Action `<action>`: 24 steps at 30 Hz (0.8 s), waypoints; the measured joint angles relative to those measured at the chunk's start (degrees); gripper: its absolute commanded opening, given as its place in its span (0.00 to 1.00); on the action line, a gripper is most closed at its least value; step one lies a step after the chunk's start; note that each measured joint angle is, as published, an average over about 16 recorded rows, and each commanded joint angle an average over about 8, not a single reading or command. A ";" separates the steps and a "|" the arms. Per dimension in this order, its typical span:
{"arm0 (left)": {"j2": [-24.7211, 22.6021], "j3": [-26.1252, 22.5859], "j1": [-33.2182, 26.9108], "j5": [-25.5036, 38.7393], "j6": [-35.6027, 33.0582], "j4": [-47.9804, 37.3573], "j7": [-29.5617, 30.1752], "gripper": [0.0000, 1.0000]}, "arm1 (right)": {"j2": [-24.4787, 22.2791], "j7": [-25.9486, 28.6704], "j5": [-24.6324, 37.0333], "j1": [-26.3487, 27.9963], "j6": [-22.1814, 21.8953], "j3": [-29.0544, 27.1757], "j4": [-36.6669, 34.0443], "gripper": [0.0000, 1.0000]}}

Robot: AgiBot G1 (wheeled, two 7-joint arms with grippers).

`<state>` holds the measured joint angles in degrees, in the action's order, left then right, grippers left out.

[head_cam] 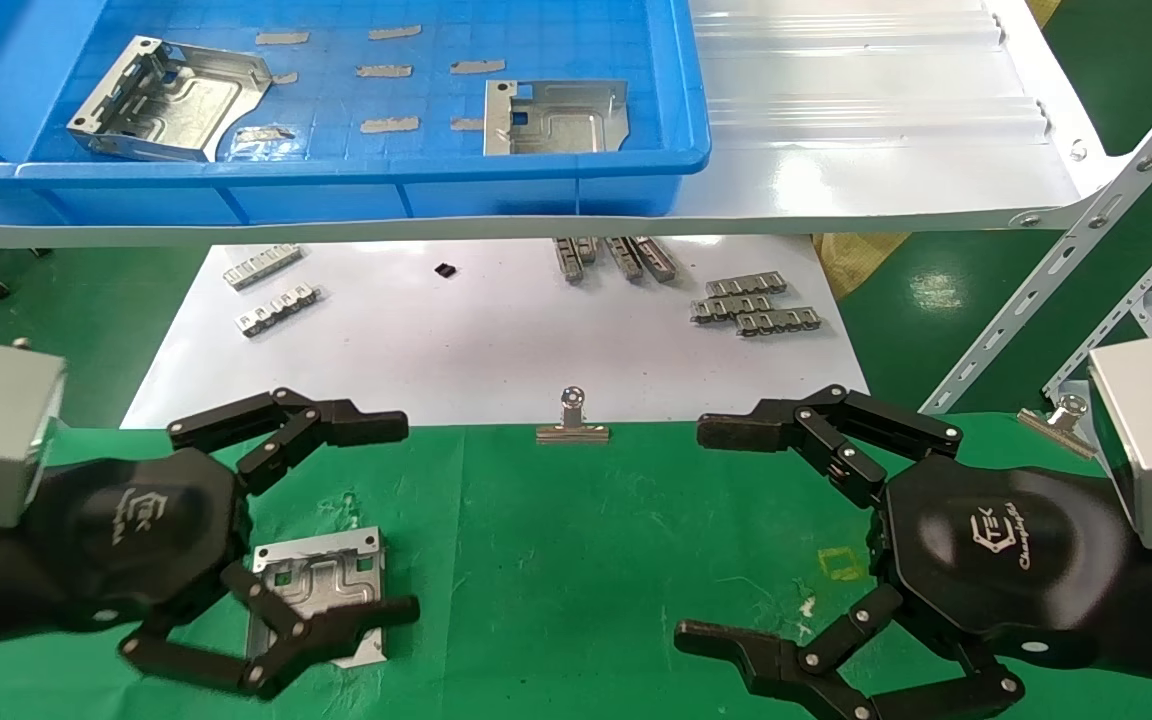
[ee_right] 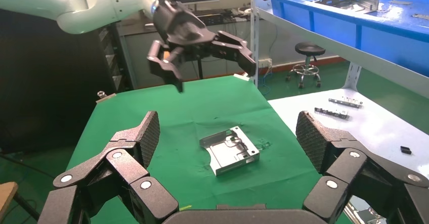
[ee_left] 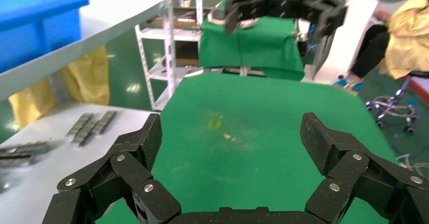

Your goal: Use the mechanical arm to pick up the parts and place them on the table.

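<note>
1 silver part lies flat on the green table, on its left half, with nothing gripping it. The left gripper hovers above this part with its fingers spread wide, 1 finger crossing over the part's near edge in the head view; the right wrist view shows the gripper raised clear of the part. The right gripper hangs over the right half of the table, fingers likewise spread and holding nothing. 2 more parts rest in the blue tray on the white shelf: 1 toward the tray's left, 1 near its front wall. Beyond the table's far edge, marked by a binder clip, a white board carries small grey comb-like strips.
</note>
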<state>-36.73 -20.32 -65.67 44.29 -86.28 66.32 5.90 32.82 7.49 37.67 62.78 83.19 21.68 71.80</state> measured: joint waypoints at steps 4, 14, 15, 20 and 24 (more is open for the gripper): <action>0.94 2.37 2.26 -1.35 0.29 4.02 2.58 1.00 | 0.00 0.00 0.00 0.00 0.00 0.00 0.00 1.00; 2.08 5.22 4.99 -3.03 0.67 8.78 5.45 1.00 | 0.00 -0.01 -0.01 -0.01 -0.01 0.00 -0.02 1.00; 2.10 5.27 5.03 -3.06 0.67 8.85 5.47 1.00 | 0.00 -0.01 -0.01 -0.01 -0.01 0.00 -0.02 1.00; 2.06 5.12 4.91 -2.99 0.70 8.59 5.33 1.00 | 0.00 -0.01 -0.02 -0.01 -0.01 0.00 -0.02 1.00; 1.96 4.88 4.69 -2.84 0.69 8.19 5.18 1.00 | 0.00 -0.01 -0.02 -0.01 -0.01 0.01 -0.02 1.00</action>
<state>-34.77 -15.44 -60.98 41.45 -85.59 74.51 11.08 32.82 7.48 37.65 62.77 83.18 21.68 71.78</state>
